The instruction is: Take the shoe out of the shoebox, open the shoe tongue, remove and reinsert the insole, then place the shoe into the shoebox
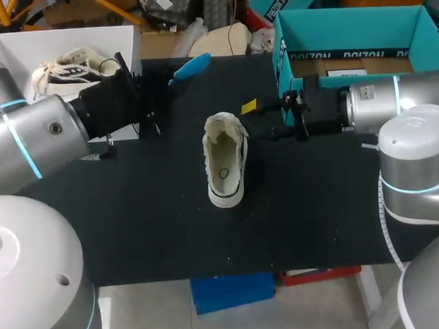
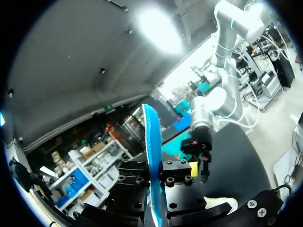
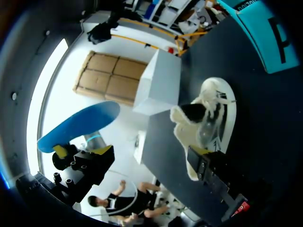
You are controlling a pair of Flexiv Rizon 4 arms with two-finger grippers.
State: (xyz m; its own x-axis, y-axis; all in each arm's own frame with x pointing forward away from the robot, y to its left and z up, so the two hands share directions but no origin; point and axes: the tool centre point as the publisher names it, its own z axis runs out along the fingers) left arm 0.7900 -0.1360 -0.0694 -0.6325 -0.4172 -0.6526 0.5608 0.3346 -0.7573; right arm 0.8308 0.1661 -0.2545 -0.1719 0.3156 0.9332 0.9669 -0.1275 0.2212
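The shoe (image 1: 225, 164) lies mid-table, the shoebox (image 1: 352, 42) far right of it. My left gripper (image 1: 172, 80) holds the insole (image 1: 190, 67) far-left of the shoe; my right gripper (image 1: 260, 120) sits just right.

shoe (image 1: 225, 164): cream cloth | insole (image 1: 190, 67): smooth blue | table (image 1: 316, 218): matt black | shoebox (image 1: 344, 19): teal cardboard

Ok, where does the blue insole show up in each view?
Head view: blue insole in the left gripper, left of and beyond the white shoe.
Left wrist view: blue insole edge-on in its own gripper.
Right wrist view: blue insole held aloft beyond the white shoe.
Shared landmark: the white shoe.
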